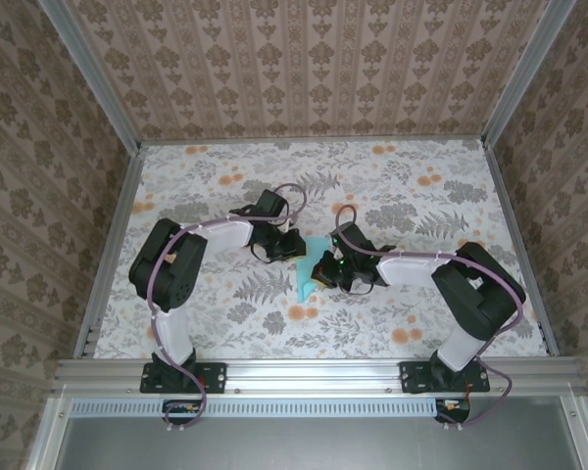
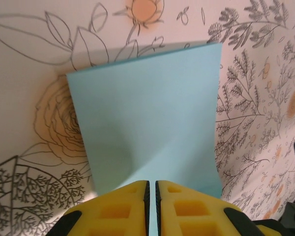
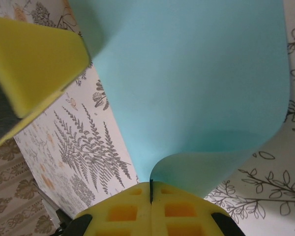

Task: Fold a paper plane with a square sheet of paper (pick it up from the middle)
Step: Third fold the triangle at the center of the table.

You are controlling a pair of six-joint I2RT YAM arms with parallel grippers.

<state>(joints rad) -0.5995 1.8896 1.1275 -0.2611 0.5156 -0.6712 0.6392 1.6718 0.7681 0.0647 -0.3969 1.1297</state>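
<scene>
i'm watching both arms meeting over the middle of the floral table (image 1: 392, 313). the left gripper (image 2: 149, 189) is closing on one edge of the square sheet of paper (image 2: 147, 123), its pads nearly touching with only the teal sheet between them. the right gripper (image 3: 151, 189) is clamping another edge, jaws pressed together on it, and the paper is curling there. i'm seeing the sheet sitting between the two grippers
</scene>
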